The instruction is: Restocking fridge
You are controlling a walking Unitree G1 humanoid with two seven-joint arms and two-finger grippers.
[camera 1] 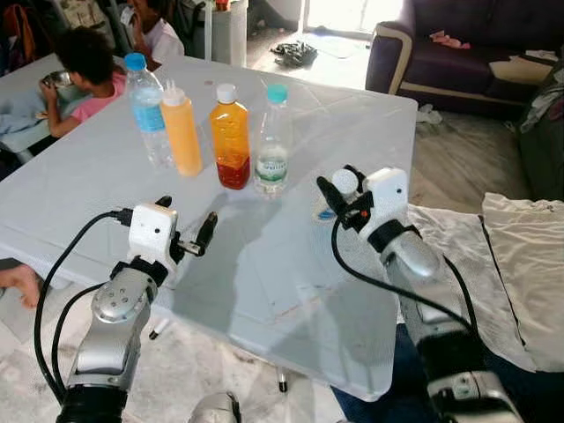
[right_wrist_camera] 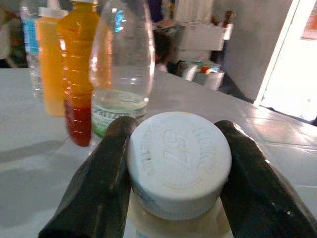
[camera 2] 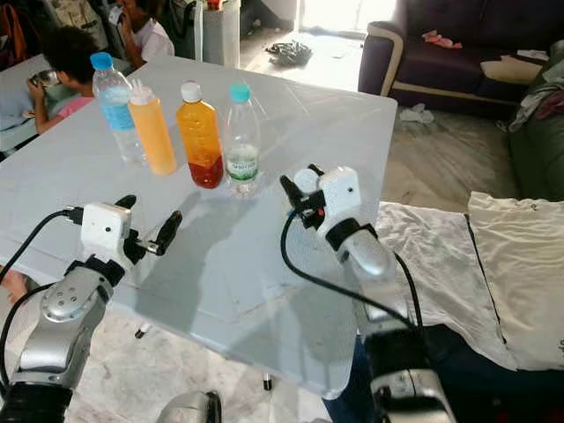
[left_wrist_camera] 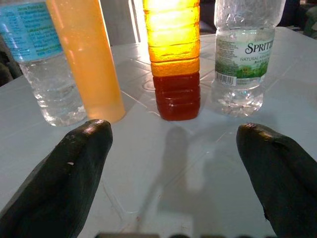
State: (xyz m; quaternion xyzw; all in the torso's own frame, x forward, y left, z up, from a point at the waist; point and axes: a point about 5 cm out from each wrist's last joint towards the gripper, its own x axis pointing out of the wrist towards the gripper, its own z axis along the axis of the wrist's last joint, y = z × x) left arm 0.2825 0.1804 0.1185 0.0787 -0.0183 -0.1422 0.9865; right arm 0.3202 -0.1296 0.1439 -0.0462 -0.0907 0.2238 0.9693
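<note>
White-capped jar on the pale desk, toward its right side, pinched at the cap between both fingers of the right end effector; closed snugly on the cap, jar apparently not yet lifted off the desk, though contact underneath hard to confirm. Contents pale, label unreadable apart from raised lettering on the cap

Just beyond, a row of four more items waiting on the desk: clear water bottle with teal cap nearest the jar, then amber bottle with dark red layer at the bottom, then orange squeeze bottle with white nozzle, then blue-capped water bottle at the far left. All upright, close together, none held

Left end effector hovering low over the desk short of the row, fingers spread wide, nothing between them; pointed roughly at the amber bottle

No fridge anywhere in sight. Judging from this: restocking barely begun, at most the first pick under way, carry to the fridge and placing all still ahead, plus four further items. People seated at the far left corner of the desk, dark sofa behind, white cloth off the right edge
</note>
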